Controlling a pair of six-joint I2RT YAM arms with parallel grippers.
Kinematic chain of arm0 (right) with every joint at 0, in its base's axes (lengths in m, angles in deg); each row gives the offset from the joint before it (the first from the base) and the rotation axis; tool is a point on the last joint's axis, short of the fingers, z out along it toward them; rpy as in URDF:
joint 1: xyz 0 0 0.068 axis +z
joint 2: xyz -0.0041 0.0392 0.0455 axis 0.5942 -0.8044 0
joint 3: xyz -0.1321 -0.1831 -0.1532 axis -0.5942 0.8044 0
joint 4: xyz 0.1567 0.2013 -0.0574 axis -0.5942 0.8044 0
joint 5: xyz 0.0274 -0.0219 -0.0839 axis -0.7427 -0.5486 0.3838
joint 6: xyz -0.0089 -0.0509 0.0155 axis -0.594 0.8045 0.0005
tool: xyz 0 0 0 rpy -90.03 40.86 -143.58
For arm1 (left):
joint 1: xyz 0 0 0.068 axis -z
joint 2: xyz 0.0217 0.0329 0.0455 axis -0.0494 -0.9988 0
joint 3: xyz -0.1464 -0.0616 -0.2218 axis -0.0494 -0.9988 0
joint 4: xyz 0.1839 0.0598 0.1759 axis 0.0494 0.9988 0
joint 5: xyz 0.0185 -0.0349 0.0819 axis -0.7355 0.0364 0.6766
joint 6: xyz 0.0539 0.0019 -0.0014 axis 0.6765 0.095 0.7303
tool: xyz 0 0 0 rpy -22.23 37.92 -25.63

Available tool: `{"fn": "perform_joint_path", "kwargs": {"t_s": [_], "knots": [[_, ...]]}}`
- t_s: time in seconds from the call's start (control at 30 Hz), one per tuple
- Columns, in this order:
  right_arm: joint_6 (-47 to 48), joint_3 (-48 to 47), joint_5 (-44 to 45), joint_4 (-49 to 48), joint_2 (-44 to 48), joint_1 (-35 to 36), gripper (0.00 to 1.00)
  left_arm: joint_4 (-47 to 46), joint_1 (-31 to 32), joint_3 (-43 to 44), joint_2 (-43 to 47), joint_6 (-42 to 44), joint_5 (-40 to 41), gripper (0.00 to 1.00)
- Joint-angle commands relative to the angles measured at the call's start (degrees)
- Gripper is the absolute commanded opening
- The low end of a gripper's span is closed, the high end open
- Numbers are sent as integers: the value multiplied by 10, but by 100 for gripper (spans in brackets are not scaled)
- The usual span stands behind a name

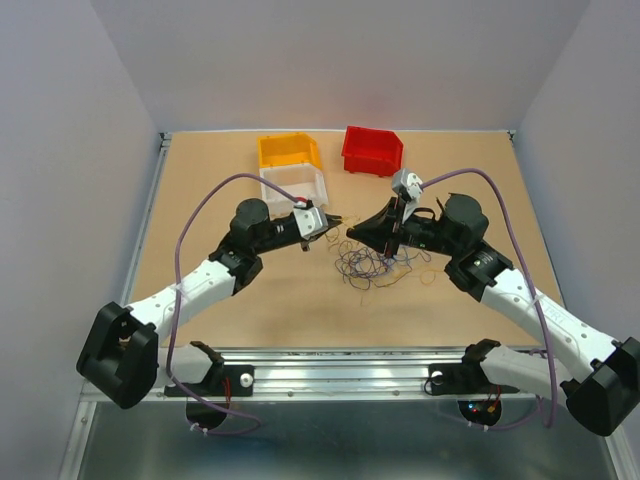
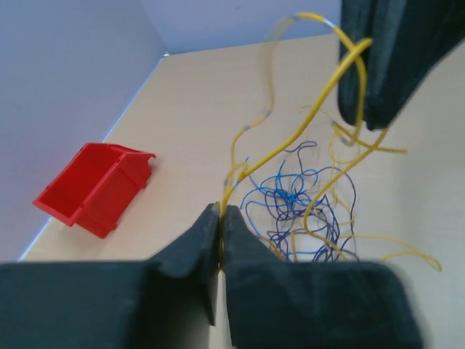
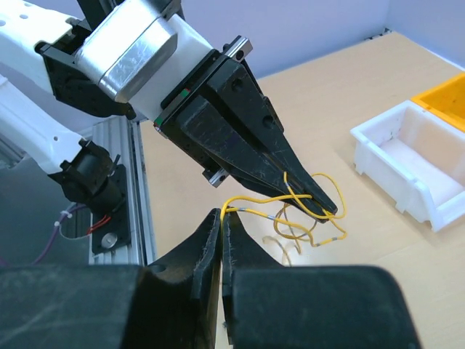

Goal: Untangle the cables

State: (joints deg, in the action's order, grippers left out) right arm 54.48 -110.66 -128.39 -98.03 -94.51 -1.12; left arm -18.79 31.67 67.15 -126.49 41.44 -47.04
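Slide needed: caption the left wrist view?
Both arms' jaws pinch one yellow wire above a blue tangle; red bin at left.

Pale grey-lilac walls (image 1: pixel 60 150) enclose a light wooden table (image 1: pixel 300 315) edged by an aluminium rail (image 1: pixel 340 365).

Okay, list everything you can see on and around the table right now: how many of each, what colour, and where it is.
cables: one tangle of several, blue, dark, yellow and pale, mid-table
yellow cable: one, yellow, running between both tools
yellow-orange bin: one, far side
white bin: one, just in front of the yellow-orange one
red bin: one, far side, right of the others
table: one, tan
lilac cords: two, one looping over each arm
left arm: one, black and white, near left
right arm: one, black and white, near right
left tool: black, shut on yellow cable
right tool: black, shut on yellow cable
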Motion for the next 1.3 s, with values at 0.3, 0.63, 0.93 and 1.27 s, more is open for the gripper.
{"fn": "perform_joint_path", "kwargs": {"t_s": [0.3,0.63,0.93,1.27], "knots": [[30,0,148,-6,57,1,43,8,-109,112,-39,-114,138,0],[47,-23,219,-1,-23,1,84,99,-197,275,-119,-162,30,0],[104,-97,236,-24,-219,2,90,196,-221,435,-190,-162,31,0],[111,-236,177,81,-394,2,84,281,-250,604,-218,-202,13,0]]}}
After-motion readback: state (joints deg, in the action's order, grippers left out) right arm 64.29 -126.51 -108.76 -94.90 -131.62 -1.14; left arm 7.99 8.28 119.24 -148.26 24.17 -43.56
